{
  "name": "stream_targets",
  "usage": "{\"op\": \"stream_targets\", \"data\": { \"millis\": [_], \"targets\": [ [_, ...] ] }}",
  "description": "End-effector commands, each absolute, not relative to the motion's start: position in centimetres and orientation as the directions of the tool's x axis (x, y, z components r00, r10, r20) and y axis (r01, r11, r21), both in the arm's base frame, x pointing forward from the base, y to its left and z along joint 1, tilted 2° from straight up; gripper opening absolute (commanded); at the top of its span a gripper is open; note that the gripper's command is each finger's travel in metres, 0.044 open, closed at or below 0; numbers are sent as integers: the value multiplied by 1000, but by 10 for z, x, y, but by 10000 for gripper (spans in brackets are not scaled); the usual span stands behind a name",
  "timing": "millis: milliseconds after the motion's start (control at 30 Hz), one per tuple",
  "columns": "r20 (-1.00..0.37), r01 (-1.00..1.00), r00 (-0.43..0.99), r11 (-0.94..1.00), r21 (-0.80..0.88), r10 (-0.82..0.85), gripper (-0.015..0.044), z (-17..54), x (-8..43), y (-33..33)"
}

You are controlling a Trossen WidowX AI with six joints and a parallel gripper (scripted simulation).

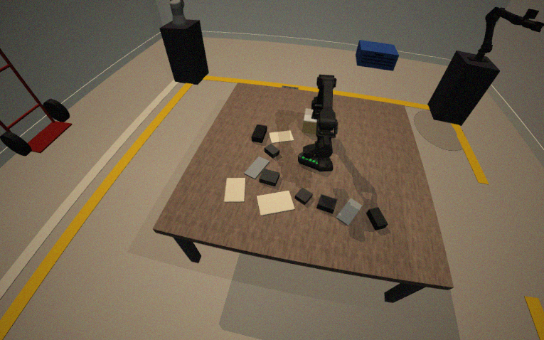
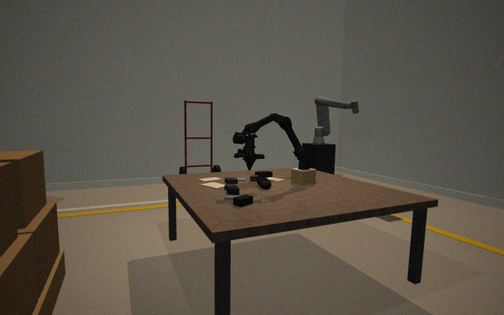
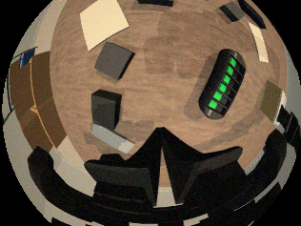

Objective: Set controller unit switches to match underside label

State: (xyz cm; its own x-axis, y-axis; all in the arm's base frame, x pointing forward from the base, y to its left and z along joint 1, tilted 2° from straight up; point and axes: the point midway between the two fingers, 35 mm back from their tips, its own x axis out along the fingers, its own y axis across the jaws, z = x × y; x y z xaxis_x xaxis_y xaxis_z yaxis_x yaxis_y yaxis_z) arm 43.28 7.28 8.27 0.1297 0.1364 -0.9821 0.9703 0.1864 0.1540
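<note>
The dark grey controller unit (image 1: 308, 160) (image 2: 263, 182) (image 3: 222, 88) rests on its base on the bench, switches up. In the wrist view a row of green squares shows along its top, one on each switch; which ends are pressed I cannot tell. Its underside label is hidden. My gripper (image 2: 250, 169) (image 3: 160, 131) is shut and empty, pointing down above the bench. In the wrist view the unit is up and right of the fingertips, not touching them. In the top view the arm covers part of the unit.
On the bench (image 1: 223, 236) lie dark blocks (image 1: 326, 203) (image 3: 106, 109), a smaller block (image 1: 304, 195) (image 3: 114, 60), grey plates (image 1: 349, 212) (image 3: 111, 137) and cream cards (image 1: 275, 203) (image 3: 104, 23). The arm stands on a pale block (image 1: 309, 122) (image 2: 303, 176) at the back.
</note>
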Motion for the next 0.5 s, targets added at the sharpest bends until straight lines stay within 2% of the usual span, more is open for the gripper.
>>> {"op": "stream_targets", "data": {
  "millis": [0,67,467],
  "targets": [
    [-983,971,-174,-156,-181,54,0,22,392,59],
    [-975,953,-219,-207,-223,43,0,14,385,57],
    [-975,952,-220,-208,-224,43,0,10,386,57]
  ]
}}
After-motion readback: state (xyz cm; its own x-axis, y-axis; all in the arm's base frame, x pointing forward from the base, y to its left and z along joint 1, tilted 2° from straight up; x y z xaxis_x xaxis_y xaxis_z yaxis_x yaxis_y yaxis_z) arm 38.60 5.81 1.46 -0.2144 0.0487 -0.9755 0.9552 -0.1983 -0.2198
